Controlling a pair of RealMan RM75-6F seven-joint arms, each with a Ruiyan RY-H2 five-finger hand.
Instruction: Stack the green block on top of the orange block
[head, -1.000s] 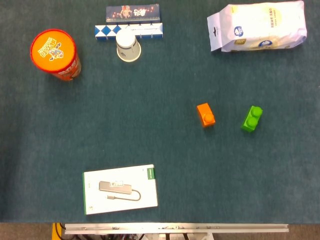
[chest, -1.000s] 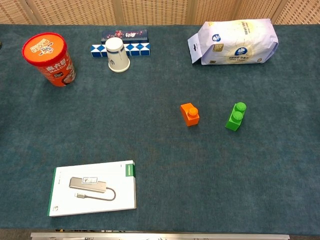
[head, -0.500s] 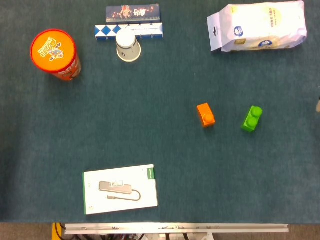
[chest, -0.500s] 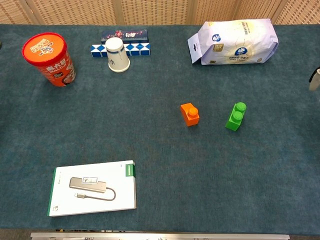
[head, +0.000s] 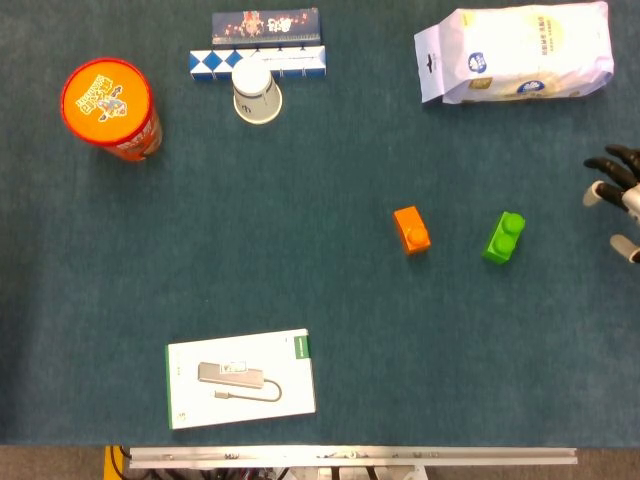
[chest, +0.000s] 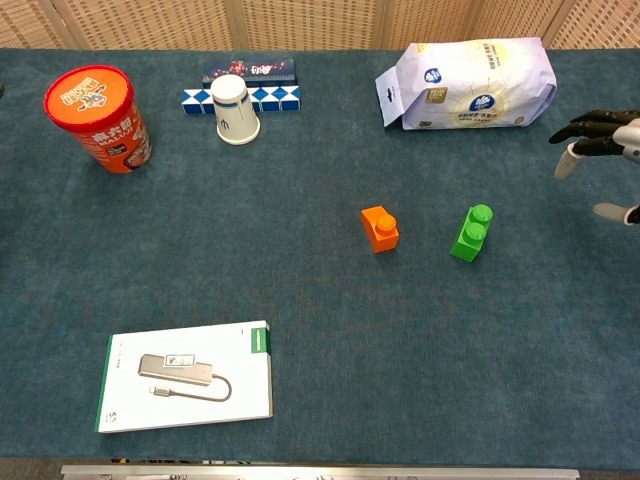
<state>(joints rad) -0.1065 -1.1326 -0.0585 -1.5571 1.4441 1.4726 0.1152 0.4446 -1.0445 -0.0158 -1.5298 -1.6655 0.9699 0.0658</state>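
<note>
- Current step: approach to the green block (head: 504, 237). Nothing is held yet, so the task is judged to be at its beginning.
- Right hand (head: 618, 198): visible only at the right edge of both views. The fingers are spread apart and empty. It is well apart from the green block, on the block's right.
- Left hand: not visible in either view.
- Green block: rests on the surface (head: 300, 260) with two studs up, slightly skewed to the surface edges. It lies to the right of the orange block (head: 411, 229), near it but with a clear gap between them.
- Orange block: sits alone on the surface with a single stud on top. Nothing touches it.
- Recommended approach: bring the right hand in from the right and above, so the fingers descend on the green block without sweeping toward the orange block.
- Recommended grasp: pinch the long side faces of the green block, not the studs. Align the hand with the block's skew before closing.
- Keep the fingers spread until they straddle the block. Early closure would likely push it along the cloth-like surface.
- Lift straight up before moving left. Dragging risks knocking the orange block.
- Placement: the green block is longer than the orange block, so centre it over the orange stud, lower it level, then release.
- The white bag (head: 515, 53) lies well behind the working area and should not obstruct the approach.
</note>
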